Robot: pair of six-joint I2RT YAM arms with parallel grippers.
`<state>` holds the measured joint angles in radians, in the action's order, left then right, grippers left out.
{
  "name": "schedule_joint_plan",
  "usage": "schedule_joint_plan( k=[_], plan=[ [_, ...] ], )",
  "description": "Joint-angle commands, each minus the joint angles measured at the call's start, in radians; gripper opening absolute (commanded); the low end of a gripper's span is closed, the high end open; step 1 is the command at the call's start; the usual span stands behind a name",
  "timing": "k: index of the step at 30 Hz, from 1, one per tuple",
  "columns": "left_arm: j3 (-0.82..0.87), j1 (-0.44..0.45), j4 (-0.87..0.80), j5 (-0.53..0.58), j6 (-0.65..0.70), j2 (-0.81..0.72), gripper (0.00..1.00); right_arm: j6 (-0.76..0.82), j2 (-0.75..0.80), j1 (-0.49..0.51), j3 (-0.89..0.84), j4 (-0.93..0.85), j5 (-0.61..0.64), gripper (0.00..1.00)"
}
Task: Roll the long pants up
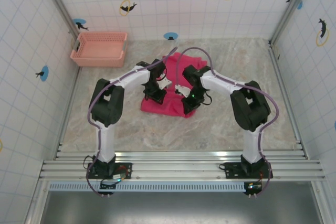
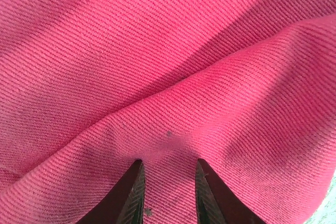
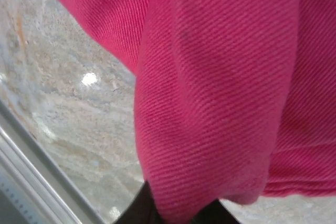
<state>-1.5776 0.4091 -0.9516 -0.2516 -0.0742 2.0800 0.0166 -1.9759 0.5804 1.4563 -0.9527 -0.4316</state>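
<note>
The long pants (image 1: 169,80) lie as a bunched magenta-pink heap in the middle of the table, and both arms reach onto them. My left gripper (image 1: 156,95) sits on the heap's left part. In the left wrist view its dark fingers (image 2: 132,195) stand narrowly apart with the pants cloth (image 2: 173,77) lying beneath them. My right gripper (image 1: 188,103) is at the heap's near right edge. There a fold of the pants (image 3: 220,93) drapes over the right gripper (image 3: 178,205) and hides its fingertips, lifted off the table (image 3: 79,124).
A pale salmon-pink lattice basket (image 1: 100,49) stands at the back left by the tiled wall. Marbled tabletop (image 1: 247,61) stretches around the heap. A metal rail (image 1: 173,161) runs along the near edge, also seen in the right wrist view as a rail (image 3: 31,166).
</note>
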Motion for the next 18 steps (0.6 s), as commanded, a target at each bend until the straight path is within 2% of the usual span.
schedule_joint_plan(
  k=[1,7,15,16,18],
  plan=[
    [-0.031,-0.008,-0.042,0.004,0.037,0.033,0.29,-0.032,0.013,-0.027,0.025,0.115,0.049,0.00],
    [-0.032,-0.012,-0.057,0.021,0.055,0.043,0.29,-0.027,0.023,-0.095,0.072,0.104,0.095,0.00],
    [-0.029,-0.017,-0.075,0.052,0.060,0.049,0.28,0.023,-0.077,-0.192,0.216,-0.059,0.238,0.00],
    [-0.032,-0.017,-0.077,0.061,0.059,0.051,0.28,0.030,-0.086,-0.199,0.223,-0.070,0.239,0.05],
    [-0.043,-0.017,-0.085,0.075,0.056,0.057,0.28,0.055,-0.083,-0.201,0.226,-0.086,0.271,0.25]
  ],
)
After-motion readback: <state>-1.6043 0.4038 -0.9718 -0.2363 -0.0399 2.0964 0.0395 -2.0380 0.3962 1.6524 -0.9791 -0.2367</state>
